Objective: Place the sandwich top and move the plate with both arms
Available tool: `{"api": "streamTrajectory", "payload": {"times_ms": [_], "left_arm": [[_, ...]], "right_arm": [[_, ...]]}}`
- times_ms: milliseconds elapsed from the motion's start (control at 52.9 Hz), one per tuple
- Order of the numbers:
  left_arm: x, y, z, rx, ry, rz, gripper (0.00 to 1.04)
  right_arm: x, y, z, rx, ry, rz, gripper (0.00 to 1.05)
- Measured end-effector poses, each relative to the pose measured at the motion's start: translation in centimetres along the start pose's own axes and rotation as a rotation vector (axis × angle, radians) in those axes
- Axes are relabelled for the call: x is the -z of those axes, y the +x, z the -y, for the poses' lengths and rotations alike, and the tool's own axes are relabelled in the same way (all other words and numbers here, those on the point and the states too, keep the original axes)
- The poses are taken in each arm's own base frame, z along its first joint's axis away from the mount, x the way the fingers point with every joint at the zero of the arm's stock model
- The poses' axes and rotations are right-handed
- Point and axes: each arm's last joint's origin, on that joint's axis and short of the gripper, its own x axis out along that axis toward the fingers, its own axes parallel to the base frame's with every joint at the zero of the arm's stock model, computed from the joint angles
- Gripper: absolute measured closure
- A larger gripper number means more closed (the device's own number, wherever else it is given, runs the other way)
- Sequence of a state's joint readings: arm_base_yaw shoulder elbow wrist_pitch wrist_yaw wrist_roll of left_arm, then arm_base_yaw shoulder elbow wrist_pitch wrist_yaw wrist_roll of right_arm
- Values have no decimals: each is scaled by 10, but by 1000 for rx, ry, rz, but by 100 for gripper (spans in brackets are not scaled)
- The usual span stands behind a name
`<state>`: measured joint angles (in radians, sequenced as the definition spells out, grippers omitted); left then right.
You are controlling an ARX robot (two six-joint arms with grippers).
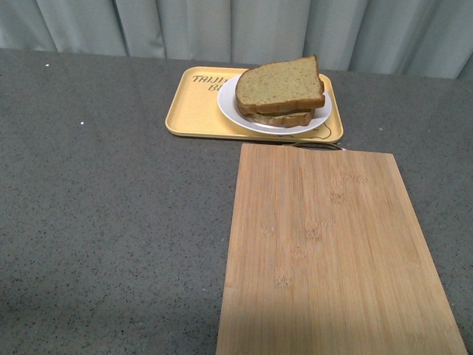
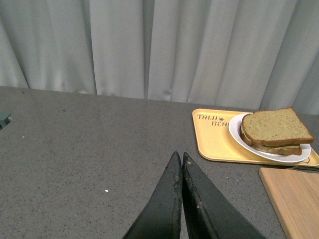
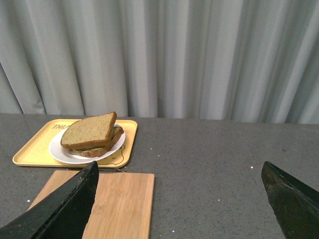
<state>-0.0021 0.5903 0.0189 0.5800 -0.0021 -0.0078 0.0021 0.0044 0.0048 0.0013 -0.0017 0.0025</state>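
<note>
The sandwich top [image 1: 281, 83], a plain brown slice, lies on a lower slice on the white plate [image 1: 235, 112]. The plate rests on a yellow tray [image 1: 194, 111] at the far side of the table. Neither arm shows in the front view. In the left wrist view my left gripper [image 2: 179, 157] is shut and empty over bare table, short and left of the plate [image 2: 238, 137] and sandwich top [image 2: 274, 126]. In the right wrist view my right gripper [image 3: 179, 172] is open and empty, high over the table, with the sandwich top [image 3: 89, 131] and plate [image 3: 59, 152] far off.
A bamboo cutting board [image 1: 332, 251] lies in front of the tray, reaching the near table edge; it also shows in the left wrist view [image 2: 294, 199] and right wrist view [image 3: 119, 204]. Grey speckled tabletop [image 1: 111, 222] spreads left. Grey curtains [image 1: 244, 26] hang behind.
</note>
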Motion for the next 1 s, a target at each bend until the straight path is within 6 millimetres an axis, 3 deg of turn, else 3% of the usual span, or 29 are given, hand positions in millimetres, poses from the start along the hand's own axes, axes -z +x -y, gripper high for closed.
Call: {"api": "streamTrajectory", "payload": {"times_ms": [1001], "left_arm": [[-4, -26, 0, 0, 0, 14, 101]], "right_arm": [[0, 0, 0, 0, 0, 0, 9]]}}
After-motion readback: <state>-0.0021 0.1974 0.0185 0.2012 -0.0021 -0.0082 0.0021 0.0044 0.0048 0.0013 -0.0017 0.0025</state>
